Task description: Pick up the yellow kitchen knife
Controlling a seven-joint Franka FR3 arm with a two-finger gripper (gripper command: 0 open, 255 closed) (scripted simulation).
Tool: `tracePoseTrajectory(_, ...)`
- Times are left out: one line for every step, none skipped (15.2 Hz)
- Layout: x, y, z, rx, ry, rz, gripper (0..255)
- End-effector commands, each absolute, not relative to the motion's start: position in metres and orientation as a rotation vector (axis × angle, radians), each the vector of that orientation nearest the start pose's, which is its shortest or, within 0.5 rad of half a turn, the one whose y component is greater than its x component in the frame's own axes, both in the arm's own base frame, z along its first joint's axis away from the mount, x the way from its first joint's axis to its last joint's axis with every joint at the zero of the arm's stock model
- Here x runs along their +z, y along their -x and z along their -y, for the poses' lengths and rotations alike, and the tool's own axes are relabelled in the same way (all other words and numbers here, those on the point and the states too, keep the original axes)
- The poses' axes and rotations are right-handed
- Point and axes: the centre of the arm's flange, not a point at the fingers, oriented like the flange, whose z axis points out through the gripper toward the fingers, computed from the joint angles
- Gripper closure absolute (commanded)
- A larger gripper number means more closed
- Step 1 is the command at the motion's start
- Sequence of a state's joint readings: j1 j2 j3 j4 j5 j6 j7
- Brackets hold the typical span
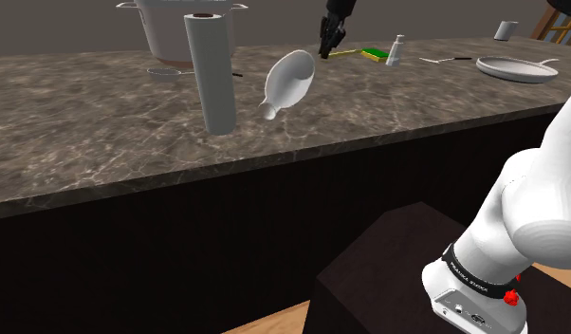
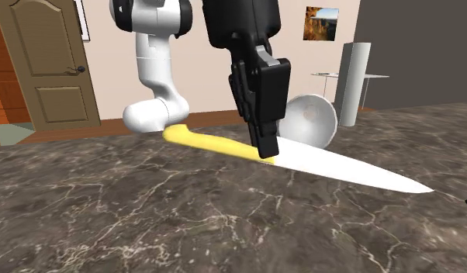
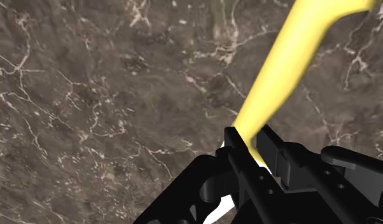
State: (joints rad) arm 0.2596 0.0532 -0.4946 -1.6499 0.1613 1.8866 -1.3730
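Note:
The knife (image 2: 212, 144) has a yellow handle and a white blade (image 2: 356, 172) and stretches along the dark marble counter (image 2: 108, 209). My black gripper (image 2: 268, 147) comes down on it from above and is shut on it where handle meets blade. In the wrist view the fingers (image 3: 238, 149) clasp the yellow handle (image 3: 279, 76), which runs away from them over the marble. In the shoulder view the gripper (image 1: 328, 46) is at the counter's far side with the knife (image 1: 346, 55) beside it. I cannot tell whether the knife rests on the counter or hangs just above it.
In the shoulder view, a tall white roll (image 1: 212, 76) and a tipped white bowl (image 1: 290, 81) stand left of the gripper, with a large pot (image 1: 184, 27) behind them. A green sponge (image 1: 375, 53), a shaker (image 1: 396, 51) and a plate (image 1: 511, 68) lie to its right.

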Motion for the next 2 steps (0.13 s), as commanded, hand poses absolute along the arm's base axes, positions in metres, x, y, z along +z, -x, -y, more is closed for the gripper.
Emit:
tracePoseTrajectory(0.5964, -0.5837, 0.1204, -0.361, 2.694, 1.662, 255)
tracePoseTrajectory(0.5964, -0.5838, 0.1205, -0.361, 2.694, 1.662, 255)
